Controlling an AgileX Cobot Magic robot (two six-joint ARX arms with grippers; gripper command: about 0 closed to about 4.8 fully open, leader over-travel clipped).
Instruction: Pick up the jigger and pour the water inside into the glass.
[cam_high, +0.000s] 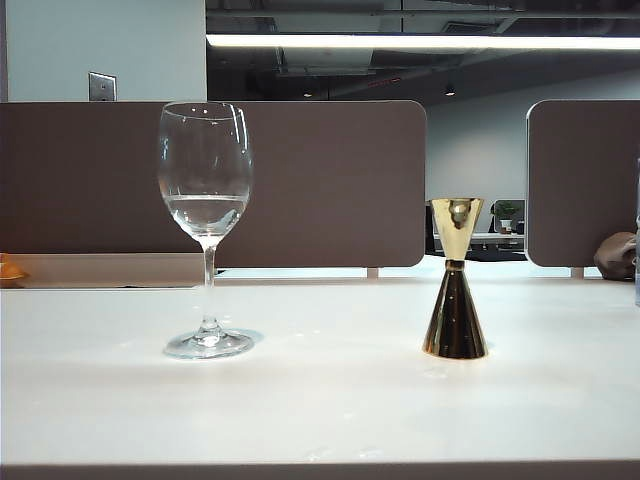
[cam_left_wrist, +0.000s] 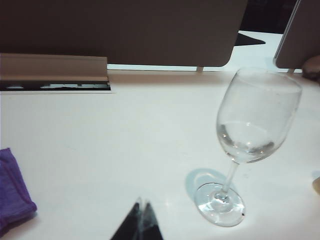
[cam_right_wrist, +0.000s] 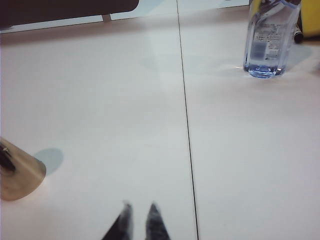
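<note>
The left hand (cam_left_wrist: 141, 220) hovered low over the white surface (cam_high: 320, 400), its fingertips pressed together and grasping nothing; the glass (cam_left_wrist: 247, 145) stood upright ahead of it and off to one side, holding a little water (cam_left_wrist: 247, 145). The right hand (cam_right_wrist: 140, 220) showed a narrow gap between its fingertips, empty, with the jigger (cam_right_wrist: 17, 175) standing near, apart from it.

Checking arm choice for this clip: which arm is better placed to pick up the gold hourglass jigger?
Right. The gold hourglass jigger stands near the right gripper; the left gripper is nearer the stemmed wine glass.
</note>
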